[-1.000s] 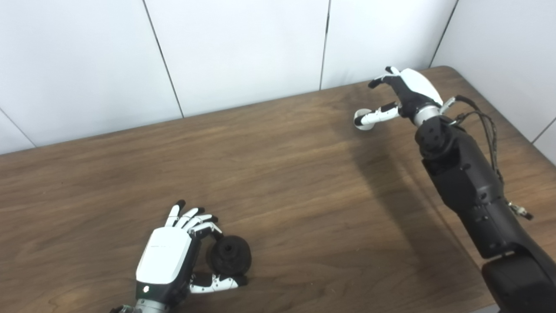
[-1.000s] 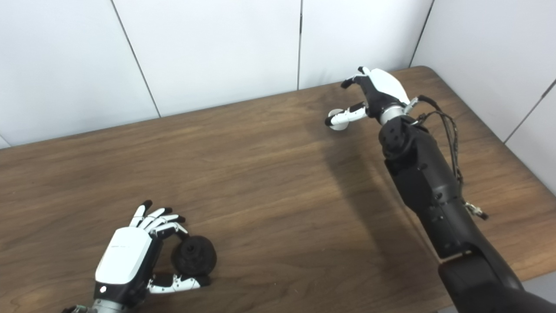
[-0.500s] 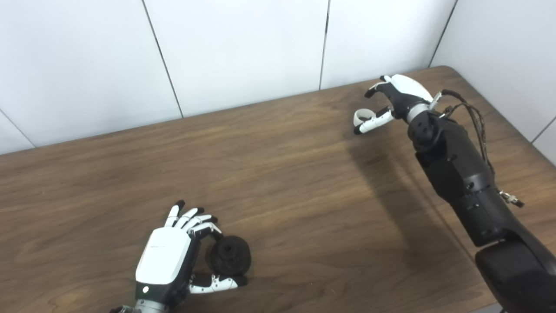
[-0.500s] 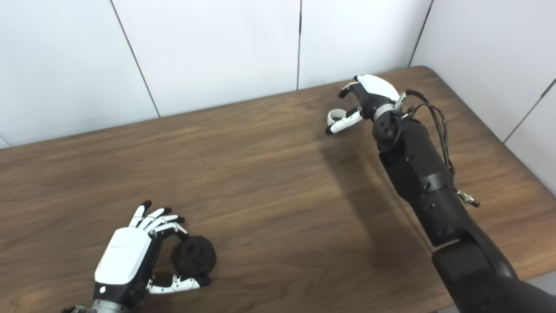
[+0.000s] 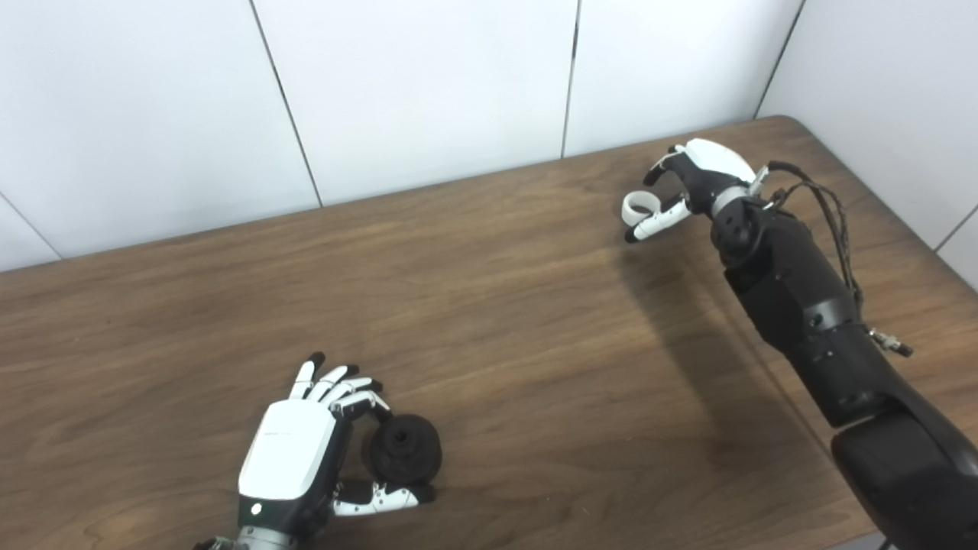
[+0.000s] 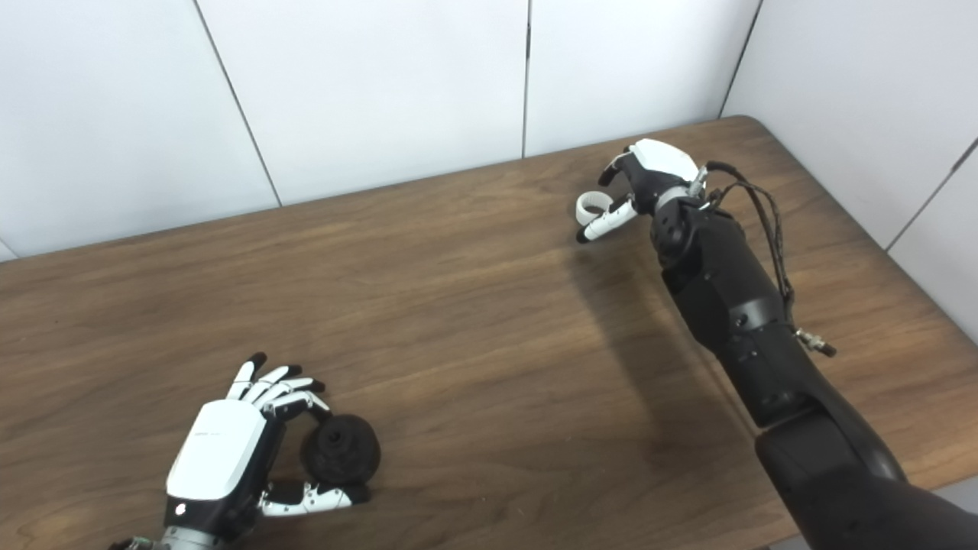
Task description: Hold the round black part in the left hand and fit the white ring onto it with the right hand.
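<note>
Right hand (image 5: pixel 699 172) lower now, curled about white ring (image 5: pixel 636 206), grip unclear.

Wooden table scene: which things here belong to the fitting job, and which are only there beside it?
Belonging to the job:
- round black plastic part, cupped by the left hand on the table
- small white plastic ring, between the fingers and thumb of the right hand

Not part of the job:
- brown wooden table
- white panelled wall
- no loose items visible
</note>
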Motion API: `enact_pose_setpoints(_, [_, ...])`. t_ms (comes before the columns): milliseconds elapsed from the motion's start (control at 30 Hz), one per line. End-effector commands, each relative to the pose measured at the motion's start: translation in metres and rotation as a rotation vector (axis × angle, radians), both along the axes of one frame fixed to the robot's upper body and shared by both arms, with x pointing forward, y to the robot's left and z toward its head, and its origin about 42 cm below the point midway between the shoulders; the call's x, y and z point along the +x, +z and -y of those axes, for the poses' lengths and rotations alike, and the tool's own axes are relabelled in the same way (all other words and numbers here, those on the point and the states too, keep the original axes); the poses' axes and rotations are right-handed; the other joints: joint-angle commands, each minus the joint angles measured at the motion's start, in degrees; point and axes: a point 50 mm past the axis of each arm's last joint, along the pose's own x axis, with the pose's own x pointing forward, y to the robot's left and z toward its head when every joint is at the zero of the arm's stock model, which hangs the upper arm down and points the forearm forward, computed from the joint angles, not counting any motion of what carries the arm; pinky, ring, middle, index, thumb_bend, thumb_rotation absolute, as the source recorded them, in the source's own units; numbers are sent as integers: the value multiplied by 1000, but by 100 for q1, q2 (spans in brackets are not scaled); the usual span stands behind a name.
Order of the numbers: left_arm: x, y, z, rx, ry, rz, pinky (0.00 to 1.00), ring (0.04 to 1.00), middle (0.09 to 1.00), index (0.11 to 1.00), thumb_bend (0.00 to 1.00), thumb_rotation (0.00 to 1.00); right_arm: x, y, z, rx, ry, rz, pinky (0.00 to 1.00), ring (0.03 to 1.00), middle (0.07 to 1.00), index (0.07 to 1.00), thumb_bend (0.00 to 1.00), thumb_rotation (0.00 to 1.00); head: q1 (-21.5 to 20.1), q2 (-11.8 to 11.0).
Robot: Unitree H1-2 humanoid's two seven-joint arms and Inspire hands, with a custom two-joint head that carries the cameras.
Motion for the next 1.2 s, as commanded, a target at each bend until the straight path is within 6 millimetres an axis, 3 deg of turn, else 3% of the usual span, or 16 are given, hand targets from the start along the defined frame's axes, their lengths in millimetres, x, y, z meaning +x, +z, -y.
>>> enact_pose_setpoints(0, [-4,-3,-7,37,18,-17,1000,870,762,484,525,55,13,36,5,-36,-11,107,1000,1000,965,725,905,319,-2,4])
enact_pose_setpoints(400, [-5,-4,-6,38,15,-21,1000,869,761,484,525,55,20,30,4,-33,-25,106,1000,1000,957,707,900,290,4,0])
enact_pose_setpoints(700, [-5,-5,-5,34,14,-21,1000,871,762,484,525,55,19,30,3,-48,-14,87,1000,995,946,718,881,353,17,0])
enact_pose_setpoints(1167, [-4,-4,-3,43,19,-21,1000,870,766,484,525,55,18,26,1,-35,-6,92,1000,996,916,675,852,292,52,-7])
